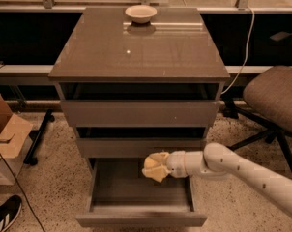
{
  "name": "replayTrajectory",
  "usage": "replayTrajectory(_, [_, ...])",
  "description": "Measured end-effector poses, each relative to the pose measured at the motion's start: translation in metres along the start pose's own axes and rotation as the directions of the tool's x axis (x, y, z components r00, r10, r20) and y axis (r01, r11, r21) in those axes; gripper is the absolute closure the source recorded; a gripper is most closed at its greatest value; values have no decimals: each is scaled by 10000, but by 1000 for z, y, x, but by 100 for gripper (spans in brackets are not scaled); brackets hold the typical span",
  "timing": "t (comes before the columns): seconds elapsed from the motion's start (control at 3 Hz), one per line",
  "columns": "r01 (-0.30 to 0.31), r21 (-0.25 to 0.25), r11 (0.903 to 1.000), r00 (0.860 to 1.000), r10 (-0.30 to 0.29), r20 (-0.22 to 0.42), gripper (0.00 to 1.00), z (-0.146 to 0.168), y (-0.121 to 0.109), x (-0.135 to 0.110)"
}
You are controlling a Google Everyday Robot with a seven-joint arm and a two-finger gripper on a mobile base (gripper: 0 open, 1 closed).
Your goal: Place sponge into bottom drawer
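Observation:
My gripper (158, 166) reaches in from the right on a white arm and is shut on the pale-yellow sponge (153, 166). It holds the sponge above the back right part of the bottom drawer (141, 215), which is pulled out and open, with its inside in shadow. The sponge hangs just below the front of the middle drawer (141, 146) and hides the fingertips.
A cream bowl (140, 13) sits at the back of the cabinet top (136, 52). An office chair (274, 98) stands at the right. A cardboard box (8, 139) and a shoe (3, 214) lie on the floor at the left.

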State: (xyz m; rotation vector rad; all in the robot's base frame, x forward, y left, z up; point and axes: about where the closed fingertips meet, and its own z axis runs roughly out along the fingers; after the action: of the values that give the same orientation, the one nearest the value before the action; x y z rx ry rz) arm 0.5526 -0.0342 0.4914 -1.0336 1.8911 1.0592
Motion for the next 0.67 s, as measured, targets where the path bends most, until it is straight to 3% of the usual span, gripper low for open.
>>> replayTrajectory(0.33, [-563,-365,9977,9983,567,104,100,21,6,34])
replayTrajectory(0.67, [-124,-45,9999,9996,123,-259,100,40,-3,40])
